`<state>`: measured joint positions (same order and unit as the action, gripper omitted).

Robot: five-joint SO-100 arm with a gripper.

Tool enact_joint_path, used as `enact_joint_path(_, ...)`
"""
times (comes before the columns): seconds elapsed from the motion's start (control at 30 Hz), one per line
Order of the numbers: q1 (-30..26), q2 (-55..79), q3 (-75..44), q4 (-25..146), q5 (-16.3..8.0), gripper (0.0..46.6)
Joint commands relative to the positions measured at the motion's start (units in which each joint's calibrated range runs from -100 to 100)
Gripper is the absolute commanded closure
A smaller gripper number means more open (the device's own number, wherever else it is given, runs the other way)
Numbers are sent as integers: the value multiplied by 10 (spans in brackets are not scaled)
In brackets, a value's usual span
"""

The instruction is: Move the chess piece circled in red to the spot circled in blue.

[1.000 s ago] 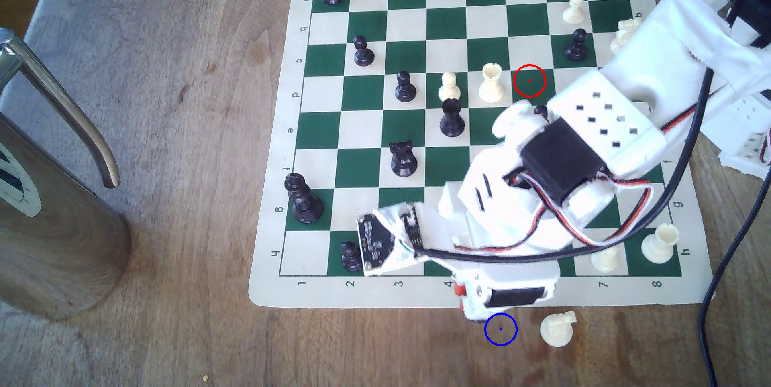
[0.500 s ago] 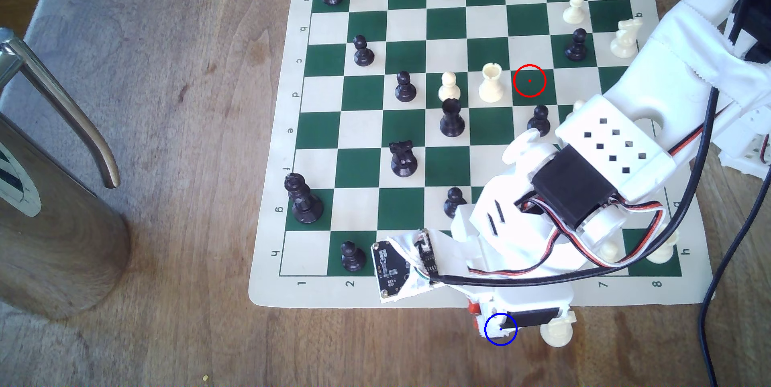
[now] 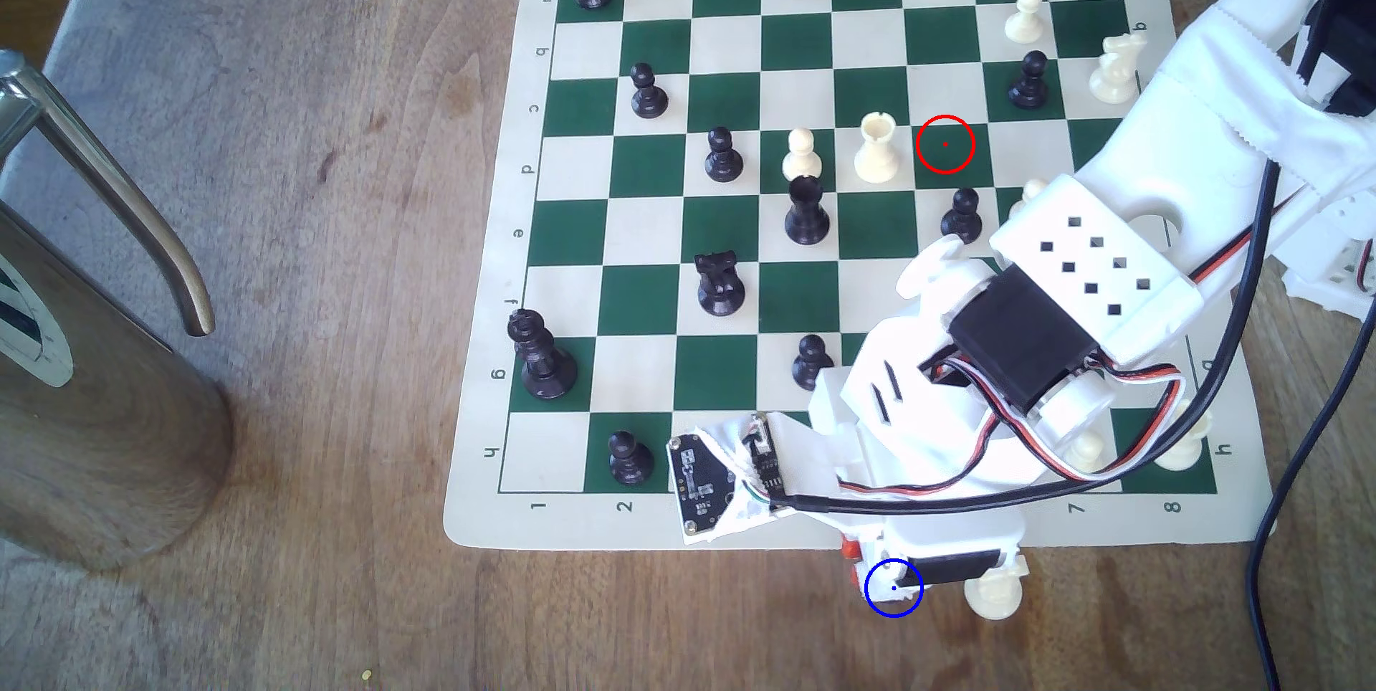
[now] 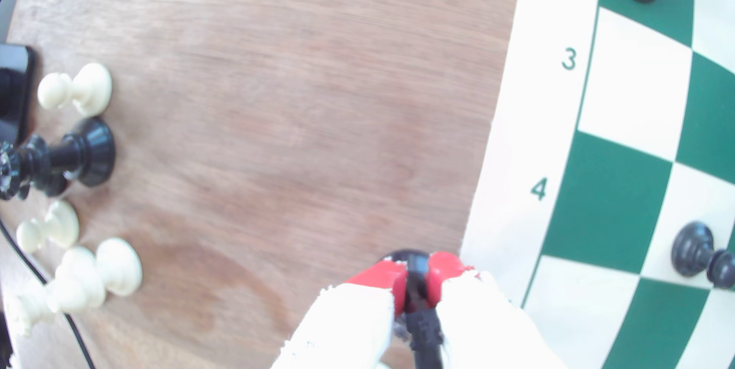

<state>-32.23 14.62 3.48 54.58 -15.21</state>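
Note:
My gripper (image 3: 864, 570) hangs just off the chessboard's (image 3: 990, 533) near edge, over the wood, with its body covering part of the blue ring (image 3: 881, 603). In the wrist view its red pads (image 4: 387, 278) are shut on the black knight (image 4: 417, 293), whose round base (image 4: 406, 254) pokes out past the fingertips above bare wood. I cannot tell whether the base touches the table. The red ring (image 3: 945, 144) marks an empty green square on row d. The other black knight (image 3: 718, 283) stands on row f.
A cream knight (image 3: 994, 588) sits on the wood right beside the gripper, on the exterior view's right. Black pawns (image 3: 811, 361) (image 3: 630, 456) stand near the arm. Captured pieces, among them a black queen (image 4: 59, 158), stand together on the wood. A metal jug (image 3: 89, 378) stands at far left.
Over the last second the arm swung from above the board's rim out over the blue ring, carrying the knight. In the last half second it has barely moved.

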Motion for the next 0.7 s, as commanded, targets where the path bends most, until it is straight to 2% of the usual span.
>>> enact_joint_path(0.0, -4, -17, 4, -21, -1, 460)
enact_joint_path(0.6, -3, -12, 18, -21, 8, 459)
enact_joint_path(0.67, -3, -12, 18, -22, 8, 441)
